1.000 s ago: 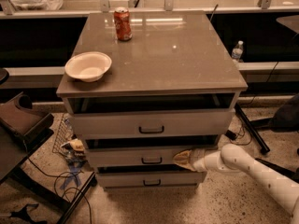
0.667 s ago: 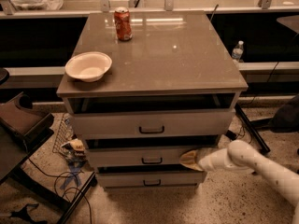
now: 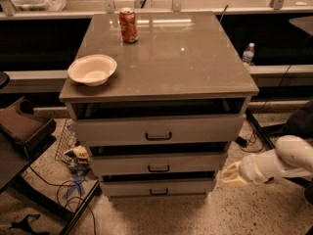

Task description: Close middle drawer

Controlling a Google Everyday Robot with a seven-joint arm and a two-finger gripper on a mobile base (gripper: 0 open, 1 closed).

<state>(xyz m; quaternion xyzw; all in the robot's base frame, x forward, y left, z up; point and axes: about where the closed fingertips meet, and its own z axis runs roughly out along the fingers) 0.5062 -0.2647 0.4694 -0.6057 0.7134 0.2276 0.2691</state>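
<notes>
Drawers filled the front of a grey wood-grain cabinet [image 3: 186,62], three high, and none of them looked fully home. The middle drawer [image 3: 195,161], with its small black bar handle [image 3: 158,169] centred on the front, sat between a taller-fronted top drawer [image 3: 205,129] and a shallow bottom drawer [image 3: 186,186]. A dark band above its front edge suggested it stood out a little from the carcass, though how far was hard to judge from this high angle. The gripper [image 3: 231,174] hung low at the right end of that front, just beside its lower corner, at the end of a white arm [image 3: 276,163] that reached in from the right edge of the view. Whether the gripper was open or closed could not be told, and nothing showed in its hold. It was drawing away to the right, not set to push: it was off the handle and clear of the drawer face. From so far off-centre, a push might rack the drawer on its runners, so shifting toward the handle seemed wiser. On the top, a white bowl [image 3: 92,69] near the left edge and a red soda can [image 3: 128,25] toward the back sat well clear of the job, though a hard slam could jolt them
</notes>
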